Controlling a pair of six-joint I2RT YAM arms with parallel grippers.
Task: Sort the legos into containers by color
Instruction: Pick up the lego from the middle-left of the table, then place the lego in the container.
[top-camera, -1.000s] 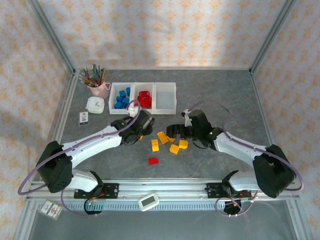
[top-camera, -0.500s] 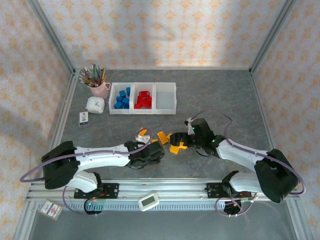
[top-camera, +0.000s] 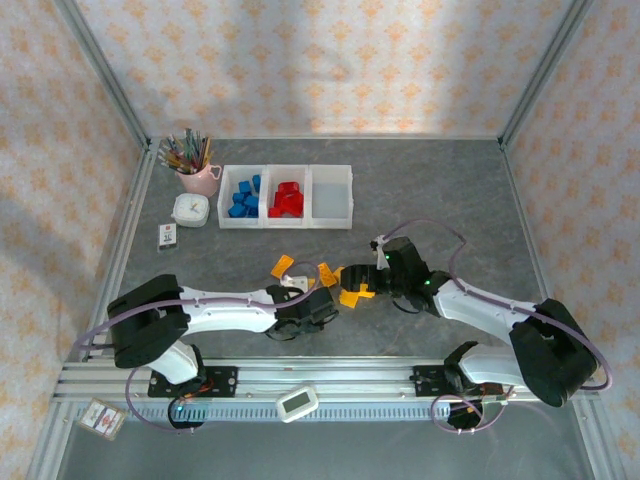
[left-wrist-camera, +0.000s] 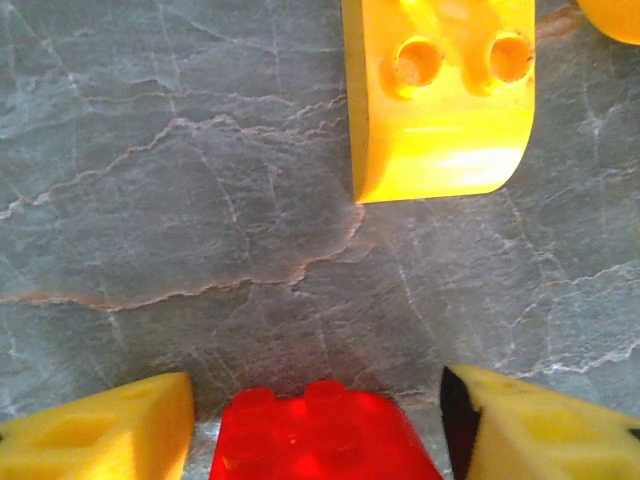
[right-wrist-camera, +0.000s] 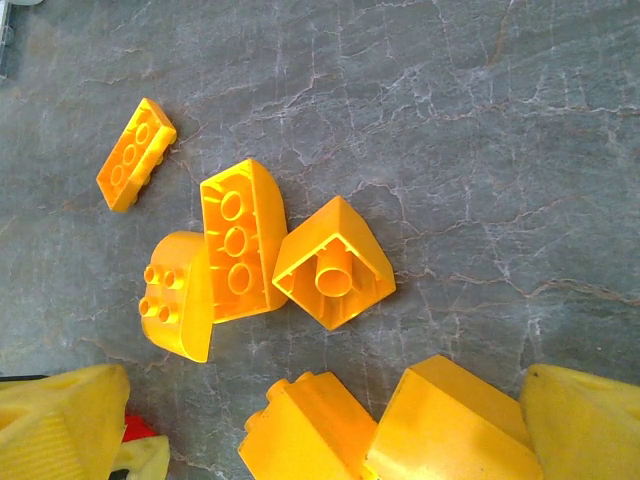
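My left gripper (left-wrist-camera: 316, 398) stands spread astride the red lego (left-wrist-camera: 320, 440), near the middle of the tabletop's near edge; it looks light, stiff and slick, best pinched low across its flat side walls, while my right gripper (right-wrist-camera: 325, 385) gapes over yellow legos (right-wrist-camera: 333, 262).

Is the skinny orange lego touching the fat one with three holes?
Apart. In the right wrist view, a strip of bare grey table shows between the skinny lego and the three-hole lego.
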